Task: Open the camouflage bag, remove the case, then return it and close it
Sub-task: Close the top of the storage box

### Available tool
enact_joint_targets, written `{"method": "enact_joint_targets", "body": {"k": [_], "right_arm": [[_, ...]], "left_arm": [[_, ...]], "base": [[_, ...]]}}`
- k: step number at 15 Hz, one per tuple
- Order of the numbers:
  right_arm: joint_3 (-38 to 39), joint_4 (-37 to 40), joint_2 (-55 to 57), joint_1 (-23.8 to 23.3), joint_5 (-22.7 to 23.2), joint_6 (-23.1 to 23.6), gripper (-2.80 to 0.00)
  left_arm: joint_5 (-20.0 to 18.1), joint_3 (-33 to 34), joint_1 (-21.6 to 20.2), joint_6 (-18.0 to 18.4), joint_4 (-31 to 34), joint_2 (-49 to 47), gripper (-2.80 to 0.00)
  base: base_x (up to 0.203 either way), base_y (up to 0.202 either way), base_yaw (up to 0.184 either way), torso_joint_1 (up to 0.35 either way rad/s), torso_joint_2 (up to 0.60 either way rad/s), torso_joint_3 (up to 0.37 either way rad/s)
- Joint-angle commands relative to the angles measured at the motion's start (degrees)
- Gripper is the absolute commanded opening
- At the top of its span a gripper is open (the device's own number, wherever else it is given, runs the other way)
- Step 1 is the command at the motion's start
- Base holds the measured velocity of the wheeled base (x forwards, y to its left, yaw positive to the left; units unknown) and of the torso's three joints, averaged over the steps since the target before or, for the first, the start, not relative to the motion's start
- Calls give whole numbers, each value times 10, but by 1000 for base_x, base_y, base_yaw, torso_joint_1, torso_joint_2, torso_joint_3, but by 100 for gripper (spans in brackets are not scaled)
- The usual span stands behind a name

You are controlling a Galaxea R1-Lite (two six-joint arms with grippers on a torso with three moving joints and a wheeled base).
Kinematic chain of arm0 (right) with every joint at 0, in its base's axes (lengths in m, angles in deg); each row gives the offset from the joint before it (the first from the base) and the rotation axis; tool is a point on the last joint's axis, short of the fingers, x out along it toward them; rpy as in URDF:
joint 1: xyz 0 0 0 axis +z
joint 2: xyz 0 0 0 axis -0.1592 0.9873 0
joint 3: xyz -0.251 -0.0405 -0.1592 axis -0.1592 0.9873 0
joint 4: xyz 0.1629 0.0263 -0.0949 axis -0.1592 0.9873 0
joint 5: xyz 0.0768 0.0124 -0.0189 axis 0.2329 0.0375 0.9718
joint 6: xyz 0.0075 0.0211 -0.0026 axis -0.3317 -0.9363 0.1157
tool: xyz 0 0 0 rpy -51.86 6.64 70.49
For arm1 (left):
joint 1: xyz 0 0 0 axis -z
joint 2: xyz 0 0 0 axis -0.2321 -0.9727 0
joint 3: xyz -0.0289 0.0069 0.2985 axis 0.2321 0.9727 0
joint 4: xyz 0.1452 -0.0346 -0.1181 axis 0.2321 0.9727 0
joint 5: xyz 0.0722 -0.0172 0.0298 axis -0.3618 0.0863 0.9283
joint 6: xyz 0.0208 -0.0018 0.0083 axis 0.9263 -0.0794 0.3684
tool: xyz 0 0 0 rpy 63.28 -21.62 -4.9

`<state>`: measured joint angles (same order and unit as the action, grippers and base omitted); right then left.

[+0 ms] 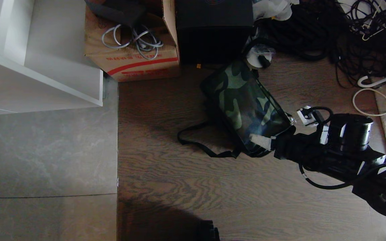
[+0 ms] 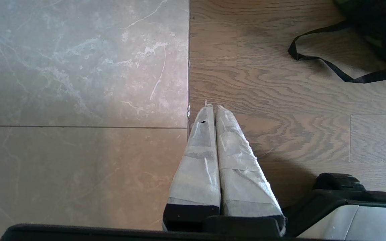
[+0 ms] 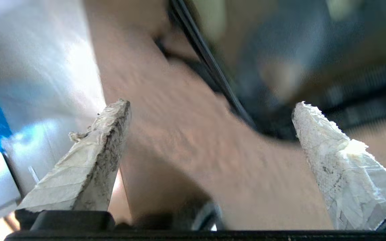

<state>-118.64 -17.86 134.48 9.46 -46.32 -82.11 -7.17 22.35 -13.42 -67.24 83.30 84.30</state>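
Flooring first: brown wood-grain planks [image 1: 186,187] carry the work, with grey stone tiles [image 1: 45,160] to the left.

The boxy soft camouflage bag in green, brown and black fabric [image 1: 246,103] lies on the planks right of centre, lid side up and apparently shut. Far of it stand a brown cardboard box with red print [image 1: 132,57] and a tall plain black box [image 1: 213,30]. The black rigid case is not visible; I judge it to be inside the bag.

My right gripper [image 1: 263,141] sits at the bag's near right corner, taped fingers [image 3: 333,160] spread wide with nothing between them. The right wrist view is blurred, so contact with the fabric cannot be confirmed.

Hazards, in my judgement:
- Closing on loose fabric instead of the fastening would drag the whole bag across the planks.
- The thin black shoulder strap [image 1: 199,147], looped on the floor left of the bag, could snag a finger.

My left gripper [image 2: 213,110] is parked over the tile seam, fingers pressed together.
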Motion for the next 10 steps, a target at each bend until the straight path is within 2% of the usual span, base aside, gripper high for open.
{"method": "enact_joint_targets", "body": {"k": [1, 4, 7, 10], "right_arm": [[-1, 71, -1, -9, -3, 2, 0], [-27, 81, 24, -22, -14, 2, 0], [-75, 81, 56, -27, -27, -30, 0], [-90, 83, 74, -33, -28, -35, 0]], "left_arm": [[0, 0, 0, 0, 0, 0, -280], [0, 0, 0, 0, 0, 0, -280], [0, 0, 0, 0, 0, 0, -280], [0, 0, 0, 0, 0, 0, -280]], "base": [[0, 0, 0, 0, 0, 0], [0, 0, 0, 0, 0, 0], [0, 0, 0, 0, 0, 0], [0, 0, 0, 0, 0, 0]]}}
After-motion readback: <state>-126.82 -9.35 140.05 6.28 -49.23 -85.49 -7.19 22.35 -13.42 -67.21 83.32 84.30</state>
